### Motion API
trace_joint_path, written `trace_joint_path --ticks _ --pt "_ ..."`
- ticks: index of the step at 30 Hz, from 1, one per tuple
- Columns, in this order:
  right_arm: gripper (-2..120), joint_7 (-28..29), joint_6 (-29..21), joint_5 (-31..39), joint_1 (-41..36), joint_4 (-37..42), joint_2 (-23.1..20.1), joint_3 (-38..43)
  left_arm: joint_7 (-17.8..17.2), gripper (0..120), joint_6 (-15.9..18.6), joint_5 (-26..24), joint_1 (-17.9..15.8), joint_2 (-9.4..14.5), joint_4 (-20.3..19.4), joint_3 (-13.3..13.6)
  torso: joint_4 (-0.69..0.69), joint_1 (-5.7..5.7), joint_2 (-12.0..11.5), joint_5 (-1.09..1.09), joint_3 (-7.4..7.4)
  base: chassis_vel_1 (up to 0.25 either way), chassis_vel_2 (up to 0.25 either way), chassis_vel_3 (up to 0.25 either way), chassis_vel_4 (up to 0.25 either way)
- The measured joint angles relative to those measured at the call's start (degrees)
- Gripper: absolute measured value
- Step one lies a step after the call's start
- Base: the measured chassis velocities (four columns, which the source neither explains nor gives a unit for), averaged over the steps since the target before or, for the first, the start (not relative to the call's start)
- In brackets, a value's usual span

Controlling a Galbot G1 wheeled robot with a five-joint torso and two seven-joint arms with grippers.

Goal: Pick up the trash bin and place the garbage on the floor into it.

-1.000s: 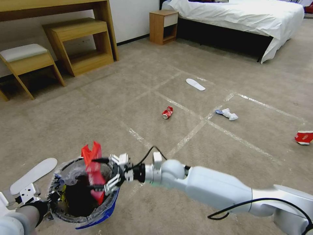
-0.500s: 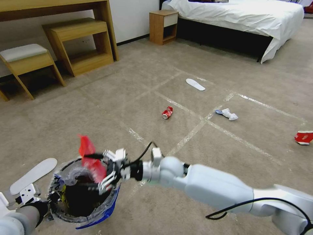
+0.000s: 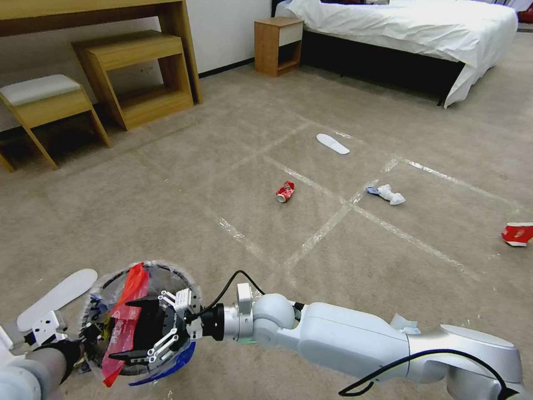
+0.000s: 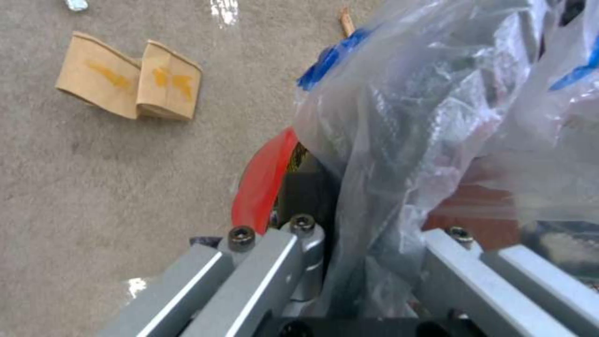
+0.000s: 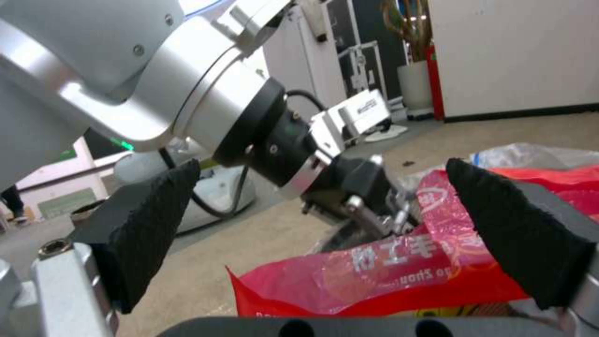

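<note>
Your right hand (image 3: 133, 329) sits over the mouth of the trash bin (image 3: 166, 364), its black fingers (image 5: 147, 220) spread wide apart and gripping nothing. The red wrapper (image 3: 123, 322) lies draped across the bin's opening between those fingers, one end sticking up past the far rim and the other hanging over the near edge; in the right wrist view the wrapper (image 5: 387, 271) lies loose between the two pads, and you cannot tell whether it touches either one. Your left hand (image 4: 349, 262) is clamped on the bin's rim at the lower left of the head view, with the crinkled clear bag (image 4: 437, 121) bunched between its grey fingers and the red wrapper (image 4: 262, 178) just beside them. The bin is held above the carpet (image 3: 166, 183). A white insole (image 3: 55, 298) lies on the floor near the bin, to its left. Well ahead of you, a crushed red can (image 3: 285, 191) lies beside a tape strip, crumpled white paper (image 3: 387, 194) sits to its right, a second white insole (image 3: 332, 143) lies farther off, and a red-white carton (image 3: 517, 233) rests at the right edge. In the left wrist view, a folded brown cardboard scrap (image 4: 130, 77) lies flat on the carpet below the bin.
</note>
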Motion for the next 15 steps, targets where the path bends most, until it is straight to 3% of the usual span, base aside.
trace_joint_path --ticks 15 --pt "100 -0.77 1.13 -1.66 -0.59 -6.65 2.3 -2.13 -0.04 0 -0.04 -0.28 0.34 -0.3 -1.14 0.05 0.0 0.0 0.0 0.01 0.0 0.0 0.0 0.0 0.0"
